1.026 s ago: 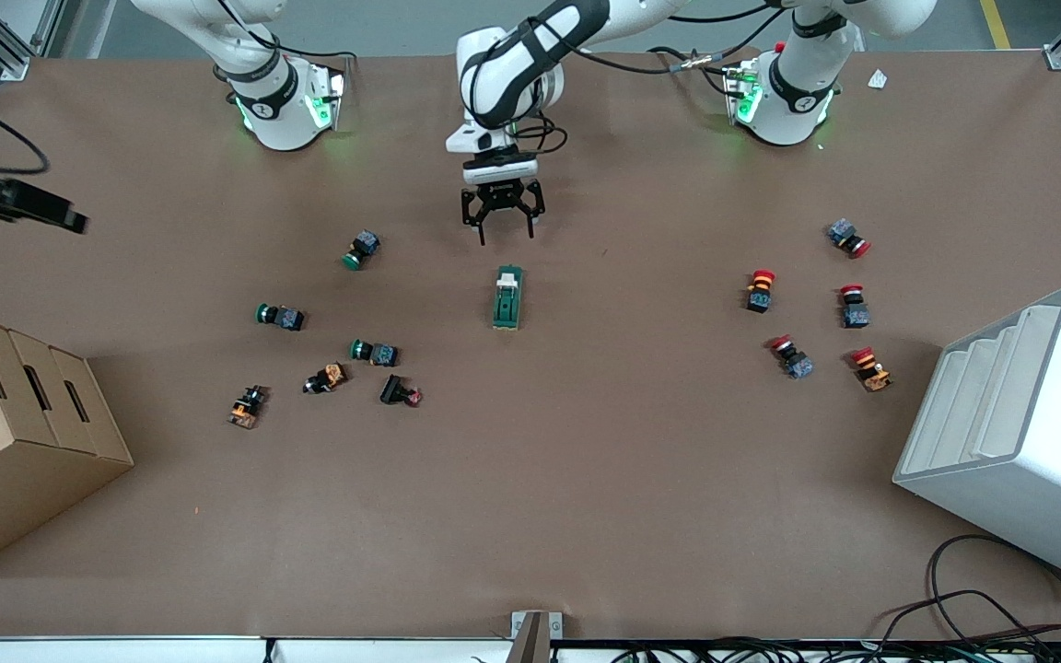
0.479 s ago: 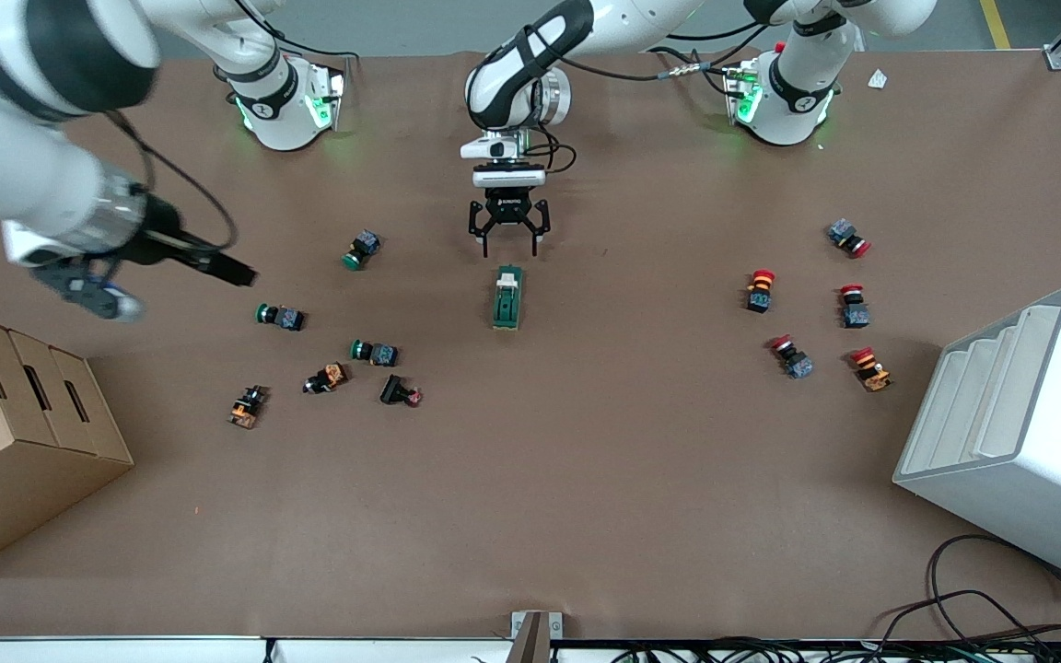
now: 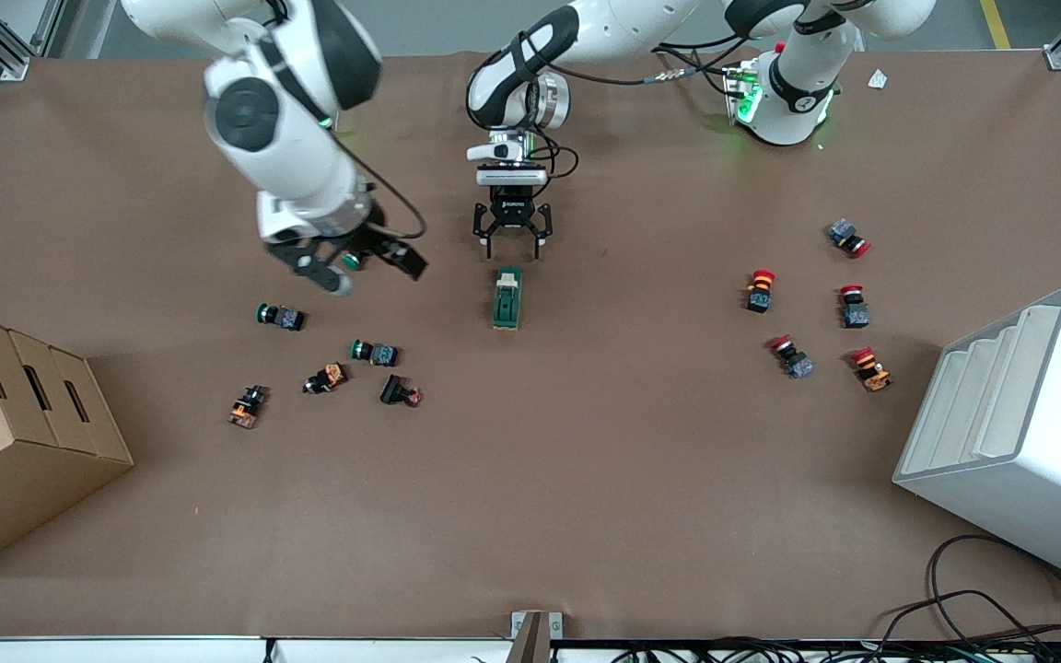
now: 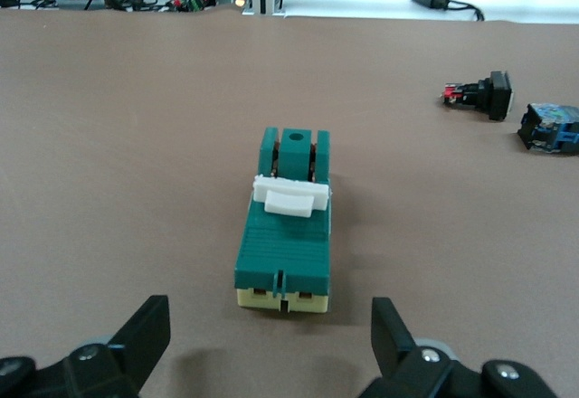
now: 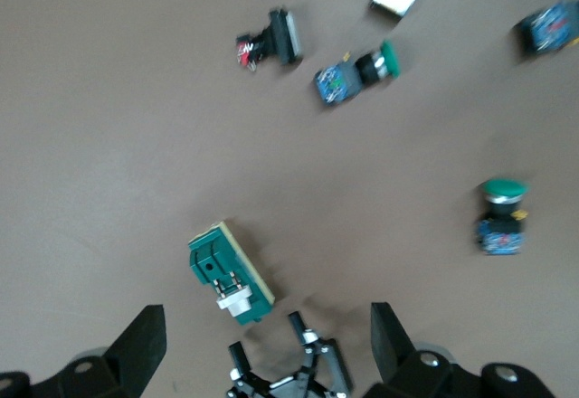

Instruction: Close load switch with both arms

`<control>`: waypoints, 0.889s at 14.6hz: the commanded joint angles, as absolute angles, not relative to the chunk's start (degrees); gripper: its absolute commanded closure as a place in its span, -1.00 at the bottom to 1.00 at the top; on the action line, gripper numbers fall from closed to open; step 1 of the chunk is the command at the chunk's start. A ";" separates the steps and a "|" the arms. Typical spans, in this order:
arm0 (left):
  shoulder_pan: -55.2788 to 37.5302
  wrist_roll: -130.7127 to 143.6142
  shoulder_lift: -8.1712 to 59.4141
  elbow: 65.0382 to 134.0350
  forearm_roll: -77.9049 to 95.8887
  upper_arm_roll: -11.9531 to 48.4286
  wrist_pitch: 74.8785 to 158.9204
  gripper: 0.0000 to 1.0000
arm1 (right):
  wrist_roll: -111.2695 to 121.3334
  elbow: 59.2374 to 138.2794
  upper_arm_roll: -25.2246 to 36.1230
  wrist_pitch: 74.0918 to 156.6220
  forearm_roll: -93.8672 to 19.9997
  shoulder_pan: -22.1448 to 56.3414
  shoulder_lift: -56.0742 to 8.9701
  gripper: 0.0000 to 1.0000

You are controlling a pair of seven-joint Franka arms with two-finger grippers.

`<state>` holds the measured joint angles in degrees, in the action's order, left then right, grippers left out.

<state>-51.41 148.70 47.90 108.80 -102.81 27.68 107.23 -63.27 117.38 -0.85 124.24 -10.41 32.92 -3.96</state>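
The load switch (image 3: 507, 297), a dark green block with a white lever, lies flat at mid-table. It also shows in the left wrist view (image 4: 284, 235) and the right wrist view (image 5: 229, 273). My left gripper (image 3: 512, 241) hangs open just above the table beside the switch's lever end, and the switch lies just in front of its fingers (image 4: 149, 330). My right gripper (image 3: 367, 270) is open and empty in the air over a green-capped push button (image 3: 351, 261), toward the right arm's end from the switch. Its own view shows the left gripper (image 5: 289, 366) next to the switch.
Several push buttons (image 3: 374, 351) lie toward the right arm's end, and several red-capped ones (image 3: 760, 290) toward the left arm's end. A cardboard box (image 3: 15, 433) and a white stepped bin (image 3: 1019, 424) stand at the table's two ends, nearer the front camera.
The right arm has swung in from the right arm's end of the table toward the middle. The left gripper has moved slightly closer to the load switch.
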 commanded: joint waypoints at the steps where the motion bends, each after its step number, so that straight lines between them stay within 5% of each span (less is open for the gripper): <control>1: -52.21 149.15 49.48 106.97 -104.85 26.90 105.82 -0.96 | -68.62 119.53 0.00 131.72 -11.51 37.16 -7.63 -1.00; 13: -55.99 149.33 52.82 105.03 -108.63 23.64 102.92 -0.97 | -79.45 120.93 0.00 156.51 -11.78 47.98 -22.76 -1.00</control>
